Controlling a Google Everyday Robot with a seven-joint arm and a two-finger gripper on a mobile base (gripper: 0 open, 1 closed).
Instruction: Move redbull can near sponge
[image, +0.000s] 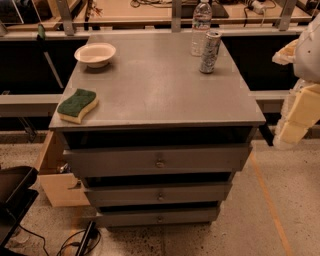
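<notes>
The redbull can (210, 51) stands upright at the back right of the grey cabinet top (160, 90), right next to a clear water bottle (201, 27). The sponge (77, 105), green on top with a pale yellow body, lies at the front left corner of the top. My gripper (295, 122) hangs off the right side of the cabinet, beyond its front right corner, well apart from the can and far from the sponge. It holds nothing that I can see.
A cream-white bowl (95, 54) sits at the back left of the top. The cabinet has three drawers (159, 161) below. A desk with cables (150, 10) runs behind. A wooden box (55, 175) and a dark bin (15, 192) stand on the floor at the left.
</notes>
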